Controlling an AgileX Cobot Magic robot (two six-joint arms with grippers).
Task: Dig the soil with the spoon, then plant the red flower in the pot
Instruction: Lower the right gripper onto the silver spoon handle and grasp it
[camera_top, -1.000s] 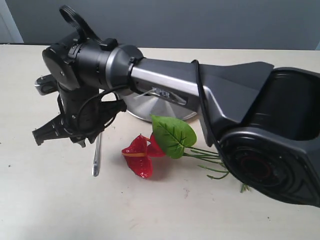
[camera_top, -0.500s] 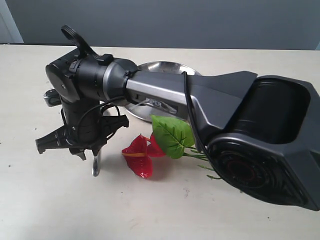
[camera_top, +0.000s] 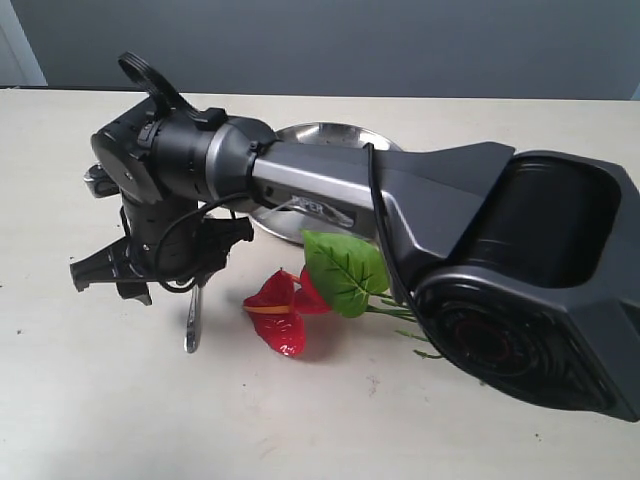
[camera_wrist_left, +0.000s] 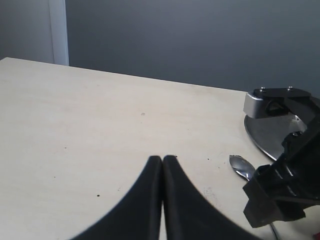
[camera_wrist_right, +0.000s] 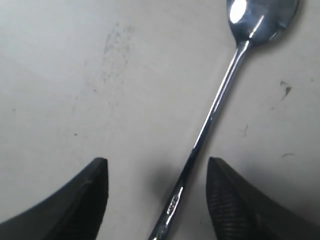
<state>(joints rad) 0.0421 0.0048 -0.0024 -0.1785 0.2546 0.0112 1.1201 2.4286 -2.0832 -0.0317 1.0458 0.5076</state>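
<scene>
We judge the task barely begun: our right gripper (camera_wrist_right: 155, 200) hangs over the table (camera_top: 90, 400) with jaws wide and the spoon (camera_wrist_right: 215, 105) lying flat between them, not yet lifted. The flower (camera_top: 285, 310) lies unplanted just beside it. We see no pot or soil. Our left gripper (camera_wrist_left: 163, 165) has its jaws pressed together, empty

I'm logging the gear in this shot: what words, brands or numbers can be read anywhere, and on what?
Lettering on the arm's silver forearm: too blurred and partly hidden to read.
Small stamp on the spoon handle: too small to read.
No other text shows on the flower, plate or table.
</scene>
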